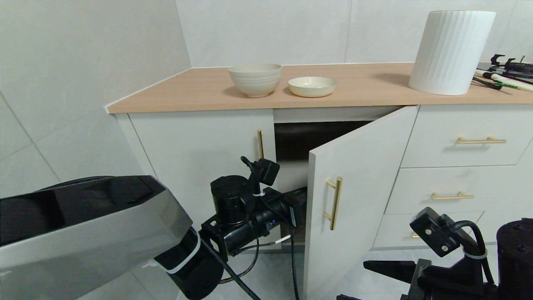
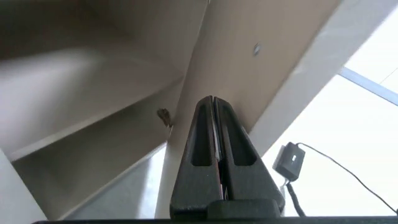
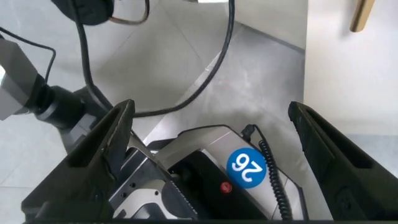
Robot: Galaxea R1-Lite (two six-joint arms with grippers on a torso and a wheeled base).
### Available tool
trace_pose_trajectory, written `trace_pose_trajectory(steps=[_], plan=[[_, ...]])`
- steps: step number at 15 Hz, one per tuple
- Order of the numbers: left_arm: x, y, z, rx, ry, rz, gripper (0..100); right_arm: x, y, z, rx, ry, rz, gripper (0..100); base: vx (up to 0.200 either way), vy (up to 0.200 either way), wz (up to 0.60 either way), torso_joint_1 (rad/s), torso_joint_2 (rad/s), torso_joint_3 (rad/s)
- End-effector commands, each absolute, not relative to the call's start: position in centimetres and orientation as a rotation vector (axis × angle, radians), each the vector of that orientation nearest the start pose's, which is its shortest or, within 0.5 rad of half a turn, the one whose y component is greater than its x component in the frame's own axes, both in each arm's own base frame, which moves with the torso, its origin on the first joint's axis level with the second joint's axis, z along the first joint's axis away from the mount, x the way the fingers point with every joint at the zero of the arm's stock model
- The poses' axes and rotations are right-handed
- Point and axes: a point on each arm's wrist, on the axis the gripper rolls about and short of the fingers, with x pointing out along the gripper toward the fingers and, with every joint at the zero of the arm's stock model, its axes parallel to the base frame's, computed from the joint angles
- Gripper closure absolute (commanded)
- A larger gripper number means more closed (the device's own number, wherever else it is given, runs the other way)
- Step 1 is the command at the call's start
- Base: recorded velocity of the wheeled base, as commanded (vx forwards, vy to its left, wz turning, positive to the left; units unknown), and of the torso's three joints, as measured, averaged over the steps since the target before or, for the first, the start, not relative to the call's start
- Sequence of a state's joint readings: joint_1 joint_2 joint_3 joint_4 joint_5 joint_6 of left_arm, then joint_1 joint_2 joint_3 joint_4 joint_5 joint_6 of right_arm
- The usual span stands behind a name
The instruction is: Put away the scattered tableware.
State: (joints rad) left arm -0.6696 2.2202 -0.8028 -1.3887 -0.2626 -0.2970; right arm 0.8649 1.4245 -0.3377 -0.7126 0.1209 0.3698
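two pieces, bowl [image 1: 255, 79] and dish [image 1: 312, 86], sit on the far counter [image 1: 374, 89]. left gripper [image 2: 212, 102], clenched empty, behind the half-open cabinet door [image 1: 358, 175]; right gripper [image 3: 211, 109] released, low. likely step: opening it. next: push wider, fetch bowl.

- Reading "26" in white digits on a round blue sticker [image 3: 247, 165], the one legible marking in any view.
- Sitting slightly tilted, with both digits fully visible and sharp enough to make out.
- Sticking to a silver-grey panel [image 3: 202, 167], just beside a small red button [image 3: 226, 186].
- Appearing beyond the wide-apart fingers of the right gripper [image 3: 210, 109], close to a coiled black cable [image 3: 273, 180] running along the panel's side.
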Motion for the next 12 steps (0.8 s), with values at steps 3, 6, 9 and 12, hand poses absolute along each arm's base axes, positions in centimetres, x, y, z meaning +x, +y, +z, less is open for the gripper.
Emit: trace_pose_trajectory(steps=[3,6,9,12], plan=[[27.0,-27.7,7.5,-0.255,0.181,-1.034,100,11.5,15.6,13.2,0.163,0.567,0.942,0,0.0,0.0,0.0,0.0,0.0,0.0],[21.9,-31.7,7.9,-0.234,0.225,-1.198,100,8.9,14.3,12.9,0.048,0.525,1.15,0,0.0,0.0,0.0,0.0,0.0,0.0],[20.4,-32.6,8.0,-0.226,0.236,-1.24,100,8.3,13.8,13.1,0.041,0.512,1.216,0,0.0,0.0,0.0,0.0,0.0,0.0],[23.0,-29.4,8.9,-0.238,0.212,-1.101,100,8.4,13.8,13.2,0.044,0.506,1.208,0,0.0,0.0,0.0,0.0,0.0,0.0]])
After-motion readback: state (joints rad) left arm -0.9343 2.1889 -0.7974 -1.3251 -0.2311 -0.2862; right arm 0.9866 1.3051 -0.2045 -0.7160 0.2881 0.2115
